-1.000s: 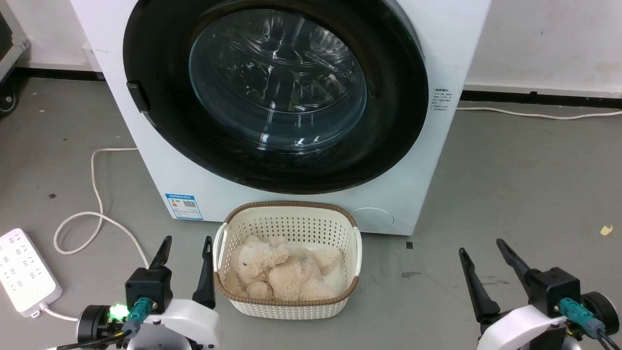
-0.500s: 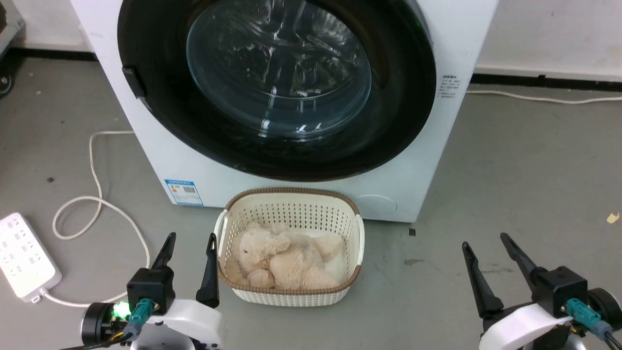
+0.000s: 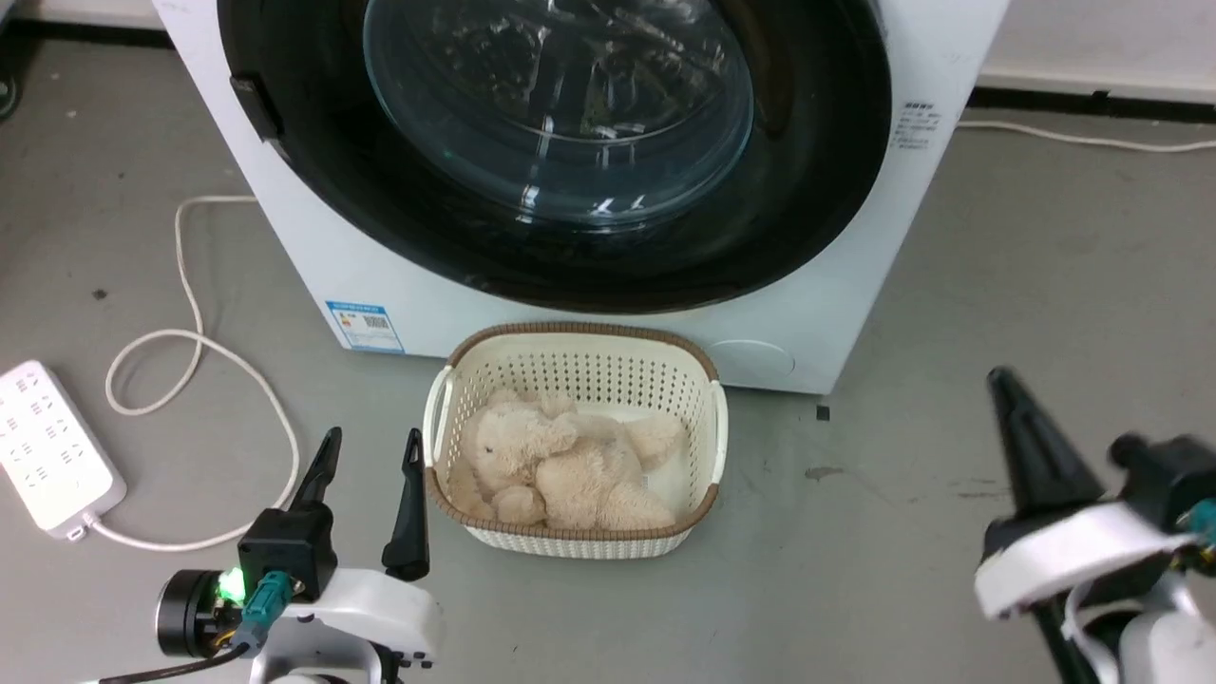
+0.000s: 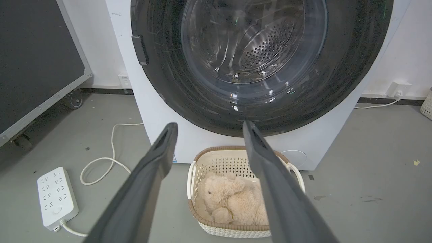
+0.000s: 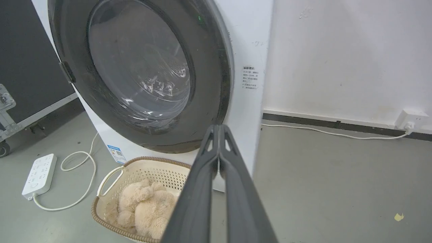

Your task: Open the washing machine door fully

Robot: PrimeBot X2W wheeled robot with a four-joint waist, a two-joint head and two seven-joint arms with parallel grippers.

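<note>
One basket with plush toy before washing machine door, power strip nearby, left hand released, right hand clenched

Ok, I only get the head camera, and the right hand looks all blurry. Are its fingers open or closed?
Observer: Closed. The right wrist view shows the right gripper with its fingers pressed together, holding nothing.
Operator: What's behind the door glass?
Observer: The left wrist view shows the holed steel drum through the washing machine door.
Operator: And what's left of the machine?
Observer: A dark wheeled case stands there.
</note>
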